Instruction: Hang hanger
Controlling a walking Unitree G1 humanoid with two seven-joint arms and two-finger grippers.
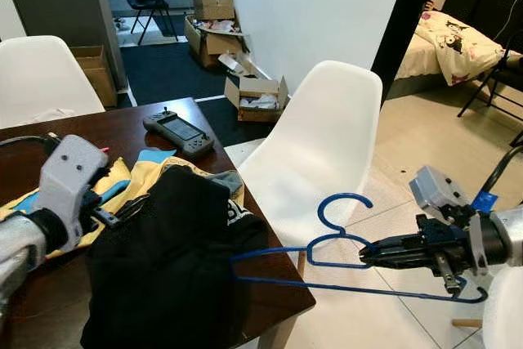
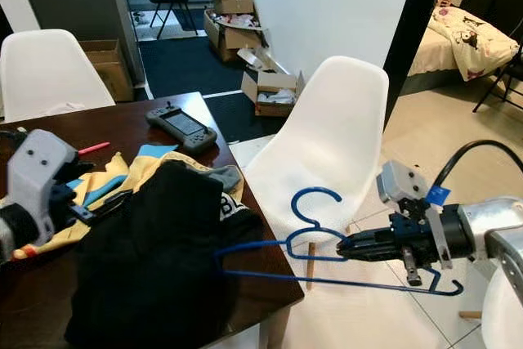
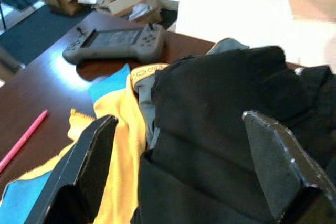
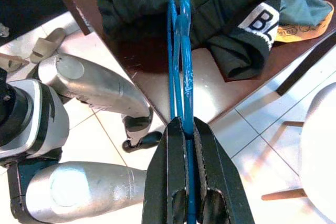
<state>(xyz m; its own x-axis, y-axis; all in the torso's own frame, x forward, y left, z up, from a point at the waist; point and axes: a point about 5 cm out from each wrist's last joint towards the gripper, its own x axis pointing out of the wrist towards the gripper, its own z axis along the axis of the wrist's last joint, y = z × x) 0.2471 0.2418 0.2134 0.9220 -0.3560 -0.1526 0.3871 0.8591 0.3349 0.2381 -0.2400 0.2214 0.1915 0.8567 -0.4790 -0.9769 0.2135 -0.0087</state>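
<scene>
Right gripper: at 4 o'clock, fingers pinching the blue hanger at its neck.
Hanger: off the table's corner, one end over the black garment.
Left gripper: fingers spread over the garment.
Table: handheld console at 11 o'clock.

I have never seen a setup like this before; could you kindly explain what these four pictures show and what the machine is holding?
This is a walking humanoid robot with two silver arms, each ending in black two-fingered jaws. Two pictures come from cameras in its head, looking down at a dark wooden table. The other two come from cameras on each wrist, looking along the fingers.

On the table lie a black garment, yellow and blue cloth, a grey handheld game console and a pink pen. White chairs stand around.

The right gripper is shut on a blue hanger, whose far end is over the black garment. The left gripper is open, its fingers on either side of the garment.
</scene>
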